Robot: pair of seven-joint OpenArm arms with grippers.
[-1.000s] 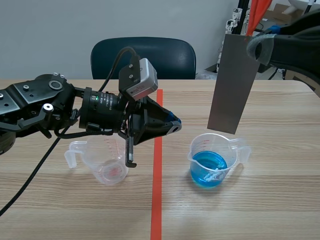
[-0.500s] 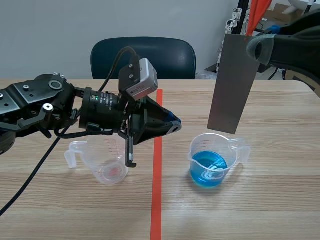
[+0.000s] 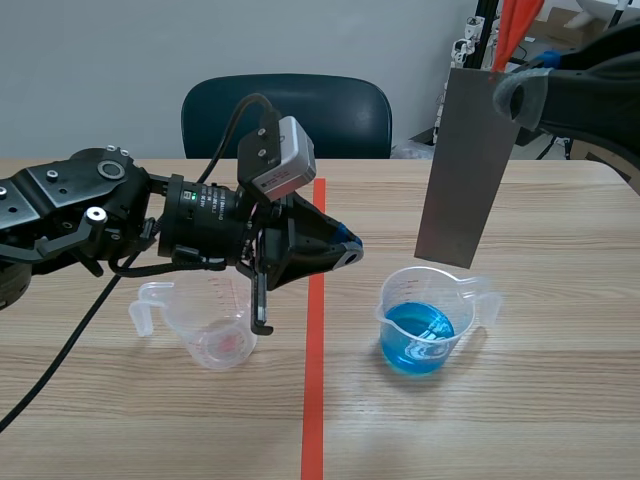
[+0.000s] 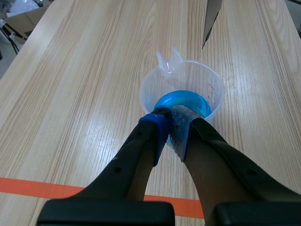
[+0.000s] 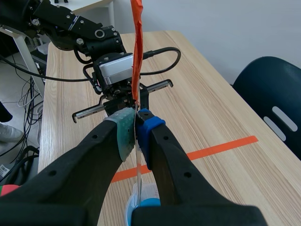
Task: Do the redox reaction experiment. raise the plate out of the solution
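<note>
Logging scene view: right gripper (image 3: 512,95), clamped on the top edge of the grey plate (image 3: 468,170), hangs it at 12 o'clock above the beaker of blue solution (image 3: 425,325). The plate's lower edge is clear of the rim, I judge for draining.
Left wrist view: left gripper (image 4: 170,123) closed on nothing, beaker ahead at 12 o'clock.
Right wrist view: plate edge-on between my pads (image 5: 126,134).

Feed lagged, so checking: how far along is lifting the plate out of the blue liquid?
Done: the plate hangs clear above the cup of blue liquid. In hand: the right gripper is shut on its top edge. Remaining: nothing of the lift.
</note>
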